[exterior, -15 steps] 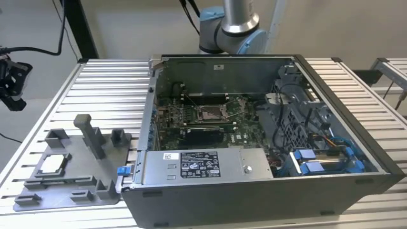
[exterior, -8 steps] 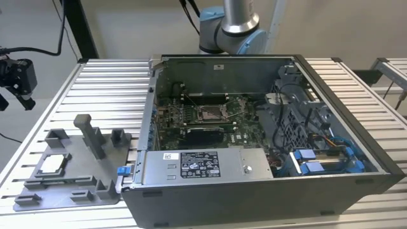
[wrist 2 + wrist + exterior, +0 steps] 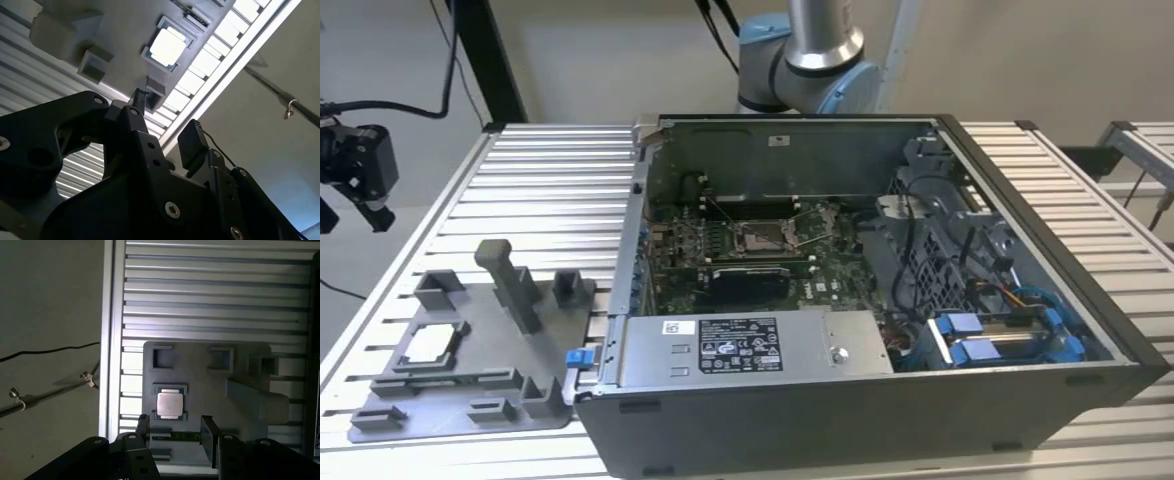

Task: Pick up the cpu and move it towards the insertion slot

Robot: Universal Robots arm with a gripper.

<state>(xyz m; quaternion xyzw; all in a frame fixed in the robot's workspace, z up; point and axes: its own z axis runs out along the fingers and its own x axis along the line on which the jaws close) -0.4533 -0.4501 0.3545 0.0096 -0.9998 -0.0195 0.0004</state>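
Observation:
The cpu [image 3: 431, 343] is a pale square chip lying flat in a recess of the grey fixture tray [image 3: 467, 405], at the exterior view's left. In both wrist views the cpu [image 3: 169, 404] [image 3: 167, 46] lies beyond my fingertips, apart from them. My gripper [image 3: 354, 205] hangs high near the table's left edge, well above the tray. Its black fingers [image 3: 209, 432] stand apart, so the gripper [image 3: 175, 429] [image 3: 167, 120] is open and holds nothing. The insertion slot [image 3: 761, 237] sits on the green board inside the open computer case, far from the gripper.
Grey blocks and a tall upright post [image 3: 514, 285] rise from the tray beside the cpu. The computer case [image 3: 881, 400] has high walls, a power supply [image 3: 747, 345] at its front and cable bundles [image 3: 987, 330] on its right. The ribbed metal table [image 3: 547, 180] ends just past the tray.

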